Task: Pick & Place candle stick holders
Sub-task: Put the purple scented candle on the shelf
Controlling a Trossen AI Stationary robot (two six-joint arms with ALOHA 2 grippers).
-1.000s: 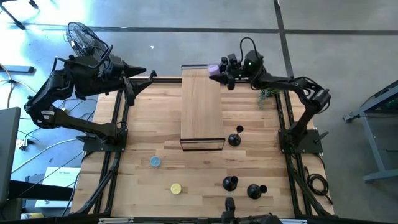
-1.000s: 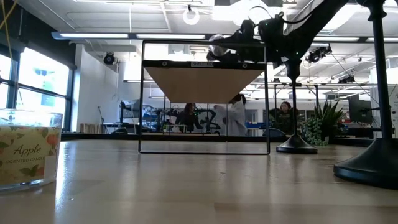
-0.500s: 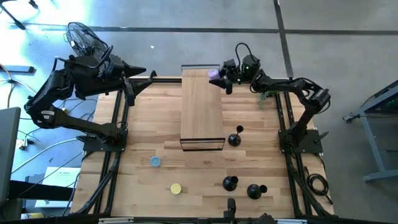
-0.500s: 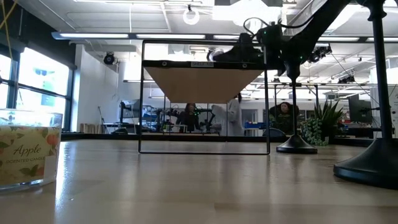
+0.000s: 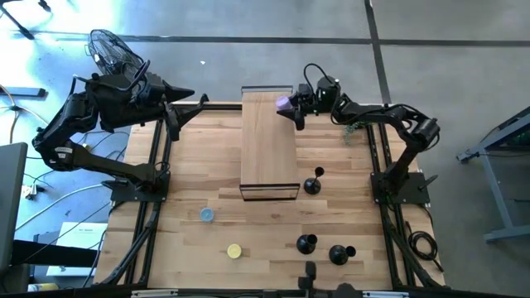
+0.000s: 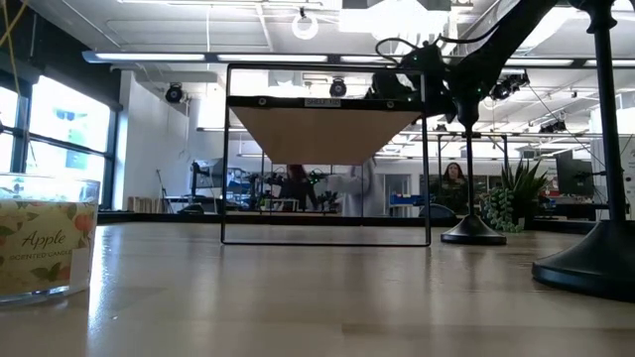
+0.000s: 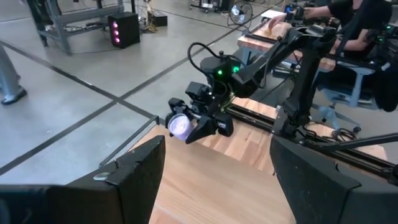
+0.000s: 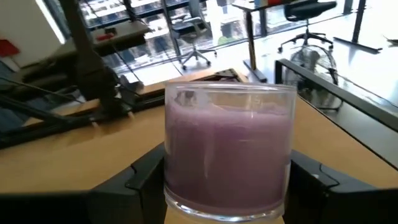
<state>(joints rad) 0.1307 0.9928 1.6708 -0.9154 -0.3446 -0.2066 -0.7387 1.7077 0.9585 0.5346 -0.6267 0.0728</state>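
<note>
Fingers of the right gripper [image 5: 288, 106] clamp a purple candle jar [image 8: 229, 151], which has slid farther over the raised wooden shelf [image 5: 268, 141] beneath them. That looks like placement nearing. Candle stick holders [image 5: 312, 184] stand untouched, well in front of them. Left gripper [image 5: 199, 101] waits with fingers apart.

Two dark, six-joint robot arms, built of matte black segments.

Black cables are looped over the right arm [image 5: 389, 116] near its wrist, where a small green light is lit. The left arm [image 5: 91, 116] is made of bulkier black links, and wide, flat black fingers [image 7: 323, 186] are seen.
</note>
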